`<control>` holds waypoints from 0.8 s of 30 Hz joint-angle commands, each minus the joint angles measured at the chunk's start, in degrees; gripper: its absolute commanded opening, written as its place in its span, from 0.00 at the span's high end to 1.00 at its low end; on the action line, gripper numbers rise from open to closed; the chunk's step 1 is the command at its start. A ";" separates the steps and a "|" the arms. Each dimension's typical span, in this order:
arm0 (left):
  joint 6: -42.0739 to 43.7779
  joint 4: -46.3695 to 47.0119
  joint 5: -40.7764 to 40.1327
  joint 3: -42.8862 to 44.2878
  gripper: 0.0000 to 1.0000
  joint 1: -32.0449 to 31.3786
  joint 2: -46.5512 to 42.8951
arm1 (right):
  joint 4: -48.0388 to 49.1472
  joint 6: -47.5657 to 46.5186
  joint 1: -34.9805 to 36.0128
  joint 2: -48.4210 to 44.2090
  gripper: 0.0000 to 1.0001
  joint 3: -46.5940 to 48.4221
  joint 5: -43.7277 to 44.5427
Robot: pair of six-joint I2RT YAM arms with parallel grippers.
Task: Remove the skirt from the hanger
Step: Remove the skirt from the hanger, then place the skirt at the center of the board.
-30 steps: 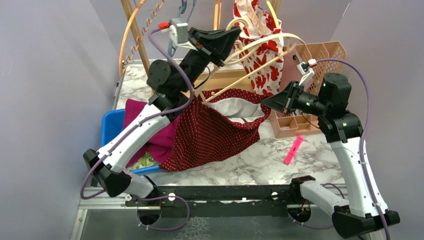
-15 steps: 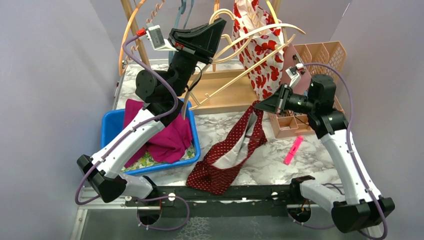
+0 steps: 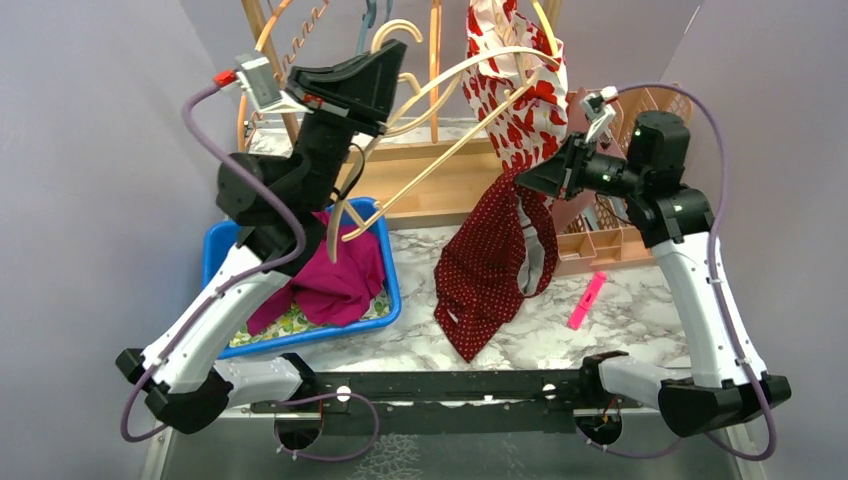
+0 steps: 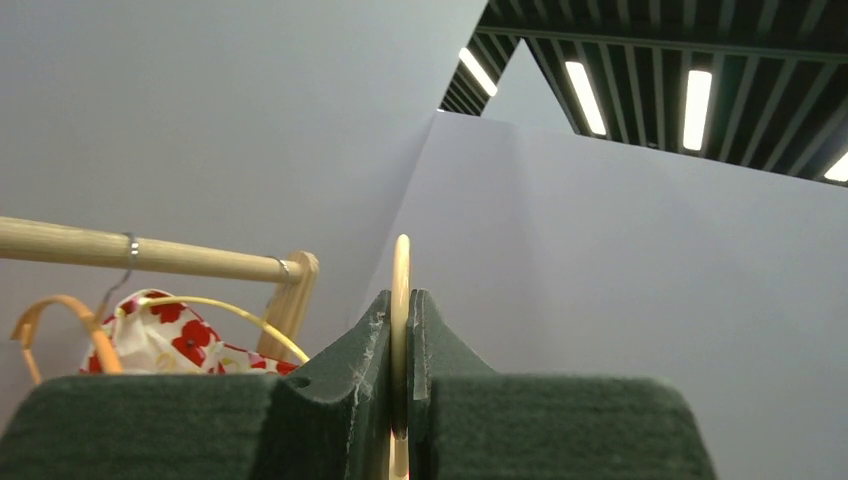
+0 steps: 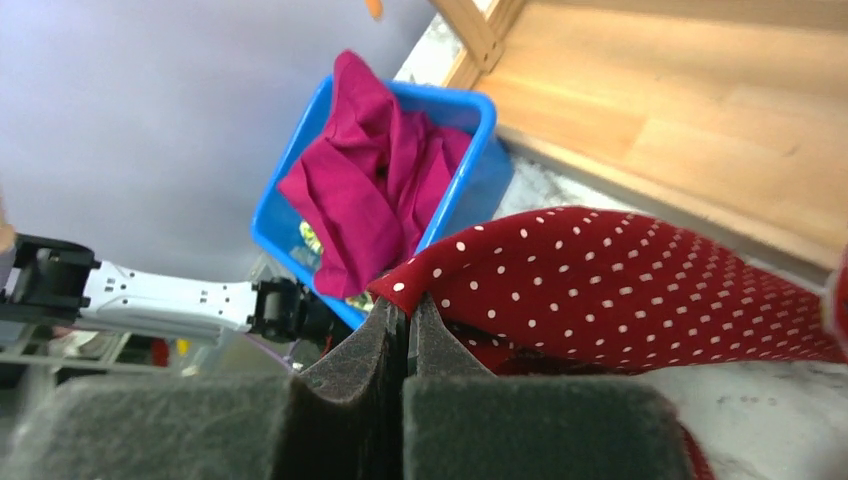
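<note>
The dark red white-dotted skirt hangs free from my right gripper, which is shut on its edge; its lower end trails onto the marble table. In the right wrist view the skirt is pinched between my right gripper's tips. My left gripper is raised high and shut on the pale wooden hanger, which is bare and slants down toward the blue bin. In the left wrist view the hanger stands between the closed tips of the left gripper.
A blue bin with magenta cloth sits at the left. A wooden rack with hangers and a red-flowered white garment stands behind. A peach basket and a pink marker are at the right.
My left gripper has lifted the hanger up and left, and the skirt has come off it. My right gripper still holds the skirt, which now hangs vertically from it.
</note>
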 commanded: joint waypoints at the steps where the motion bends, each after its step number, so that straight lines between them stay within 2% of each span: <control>1: 3.92 -7.04 -5.95 2.28 1.00 -0.04 -3.05 | 6.48 4.22 4.44 1.44 0.99 -8.88 -5.32; 4: 5.97 -11.61 -7.86 4.66 1.00 -0.02 -3.15 | 5.12 2.99 14.46 3.48 0.99 -10.78 0.82; 6: 7.04 -13.58 -8.88 5.91 1.00 -0.04 -3.14 | -0.05 1.63 18.53 6.01 0.97 -8.79 6.76; 8: 7.23 -15.04 -10.73 6.79 1.00 -0.04 -3.23 | -3.74 1.60 18.76 6.47 0.85 -8.30 11.67; 14: 8.04 -17.75 -12.50 9.38 1.00 -0.04 -1.25 | -13.02 -2.32 18.77 6.23 0.39 -3.02 21.17; 17: 8.97 -18.92 -12.56 12.77 1.00 -0.25 1.84 | -20.26 -5.29 18.77 7.92 0.27 3.32 25.55; 19: 10.81 -18.99 -12.94 14.49 1.00 -1.02 4.34 | -21.64 -6.54 18.77 8.95 0.25 8.76 23.80; 21: 14.00 -18.93 -15.74 16.10 1.00 -3.63 7.23 | -20.20 -5.41 18.76 9.56 0.24 12.90 17.49; 24: 20.91 -17.53 -21.38 18.12 1.00 -6.92 10.22 | -11.72 1.77 19.31 9.34 0.24 14.56 6.54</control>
